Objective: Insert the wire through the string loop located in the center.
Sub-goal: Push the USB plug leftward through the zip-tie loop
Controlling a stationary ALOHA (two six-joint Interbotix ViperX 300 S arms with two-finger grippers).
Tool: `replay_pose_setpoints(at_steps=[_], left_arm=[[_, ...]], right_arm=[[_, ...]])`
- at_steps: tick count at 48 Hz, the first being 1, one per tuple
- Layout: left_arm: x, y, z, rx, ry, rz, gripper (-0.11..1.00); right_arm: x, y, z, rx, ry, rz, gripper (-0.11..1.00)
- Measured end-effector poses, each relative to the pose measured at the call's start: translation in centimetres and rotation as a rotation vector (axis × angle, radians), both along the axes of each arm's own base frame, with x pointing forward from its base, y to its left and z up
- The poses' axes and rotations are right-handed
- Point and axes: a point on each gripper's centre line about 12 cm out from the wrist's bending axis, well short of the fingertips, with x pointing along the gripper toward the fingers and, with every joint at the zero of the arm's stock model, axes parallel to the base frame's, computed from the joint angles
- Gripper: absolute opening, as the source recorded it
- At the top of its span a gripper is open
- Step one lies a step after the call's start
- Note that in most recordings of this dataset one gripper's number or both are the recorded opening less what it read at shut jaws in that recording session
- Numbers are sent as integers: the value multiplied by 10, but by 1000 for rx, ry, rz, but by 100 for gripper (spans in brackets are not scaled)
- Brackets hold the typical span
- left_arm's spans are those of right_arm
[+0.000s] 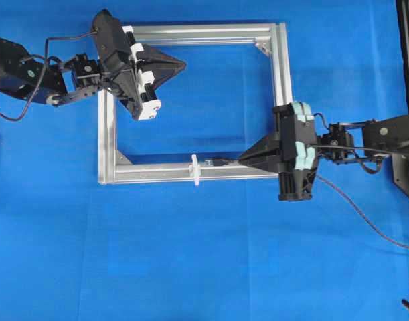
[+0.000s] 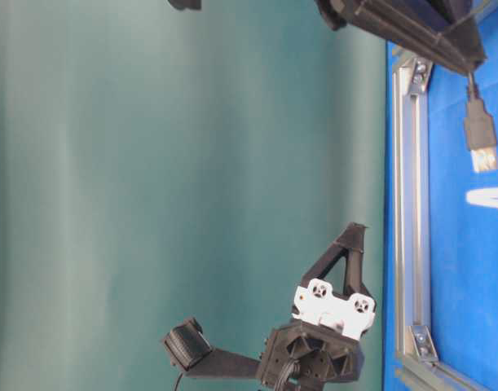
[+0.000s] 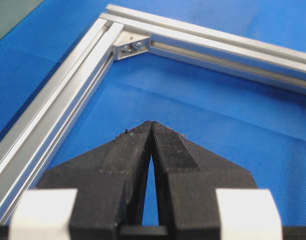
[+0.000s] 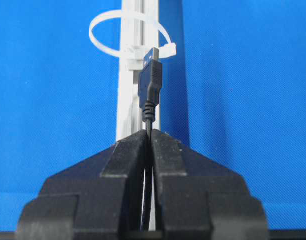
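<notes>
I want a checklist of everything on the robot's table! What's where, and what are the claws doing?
Surface: blue mat, flat.
Job's things: wire held with its plug just short of the white string loop, not through yet; the loop stands on the near bar of the silver frame.
Clutter: nothing seen.
Grippers: right gripper jaws shut on the wire; left gripper jaws shut, holding nothing, over the frame's inside.
Cables: wire trails off behind the right gripper toward the mat's right edge.
Surroundings: teal backdrop.
</notes>
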Motion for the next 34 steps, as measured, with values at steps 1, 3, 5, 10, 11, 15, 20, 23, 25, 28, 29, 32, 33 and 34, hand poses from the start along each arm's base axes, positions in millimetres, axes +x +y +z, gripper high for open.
replay_pose_setpoints(at_steps=[1,3,5,10,11,15,20,23,25,28,29,32,33,34], left_arm=[[0,-1,0,0,0,-2,0],[0,0,0,-1,0,0,0],[0,0,0,1,0,-1,0],[0,-1,0,1,1,-2,0],[0,-1,0,3,1,-2,0],[0,0,0,2,1,-1,0],[0,-1,0,2,2,-1,0],[0,-1,0,4,2,-3,0],[0,-1,0,2,2,-2,0],[0,-1,0,2,2,-1,0],[0,-1,0,3,3,-1,0],[0,0,0,5,3,-2,0],[0,-1,0,5,3,-3,0],[0,0,0,4,3,0,0]], right_arm=[[1,0,-1,0,2,0,-2],[4,1,-1,-1,1,4,-2],[7,2,-3,-3,6,8,-2],[17,3,-5,-4,9,10,-2],[19,3,-5,-5,6,11,-2],[27,4,-6,-2,5,10,-2],[37,4,-6,-5,-3,11,-2],[42,5,-5,-5,-8,11,-2],[46,5,-5,-4,-12,11,-2],[50,6,-6,-4,-12,13,-2],[51,6,-5,-4,-16,13,-2],[56,5,-6,-4,-19,11,-2],[57,6,-7,-4,-19,13,-2],[57,5,-8,-4,-17,11,-2]])
